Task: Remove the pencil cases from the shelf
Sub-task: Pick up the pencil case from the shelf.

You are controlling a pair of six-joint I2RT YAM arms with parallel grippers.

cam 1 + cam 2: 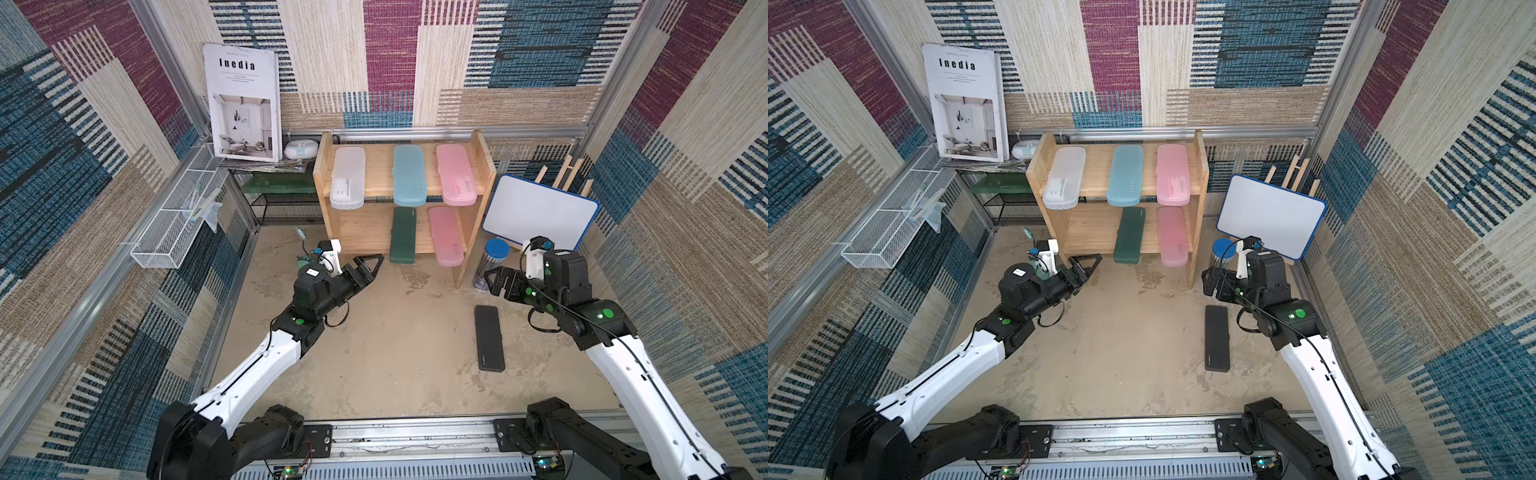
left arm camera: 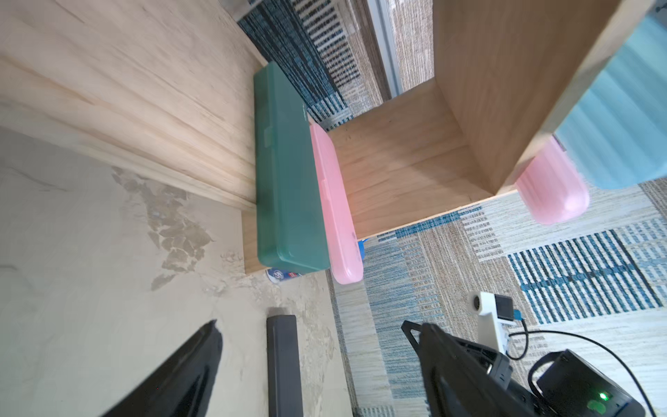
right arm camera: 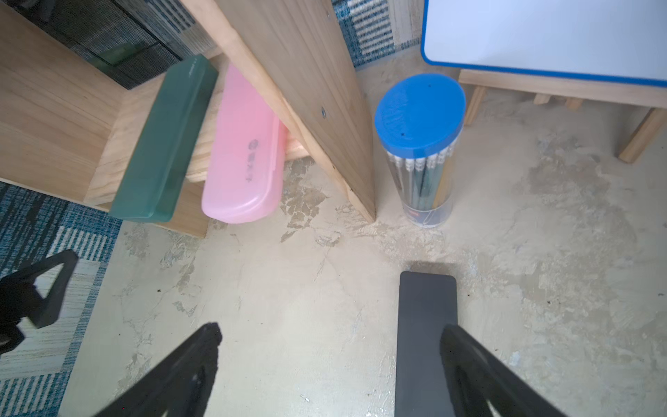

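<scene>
Five pencil cases are seen on the wooden shelf (image 1: 483,166). On the upper tier, the frosted white case (image 1: 348,178), the light blue case (image 1: 409,175) and a pink case (image 1: 456,174) are laid side by side, with their near ends over the front edge. On the lower tier, the dark green case (image 1: 403,235) and the second pink case (image 1: 446,236) are placed just beside each other, and they also stick out in front.

The black case (image 1: 489,337) is laid flat on the table (image 1: 395,365), in front of the shelf toward the right side and apart from it.

The left gripper (image 1: 372,268) is held near the lower tier, left of the dark green case; its jaws are spread and nothing is between them. The right gripper (image 3: 330,329) is held near the far end of the black case; its jaws are spread wide and nothing is pinched.

A blue-lidded pencil tube (image 1: 496,249) is stood just beside the shelf's right panel.
</scene>
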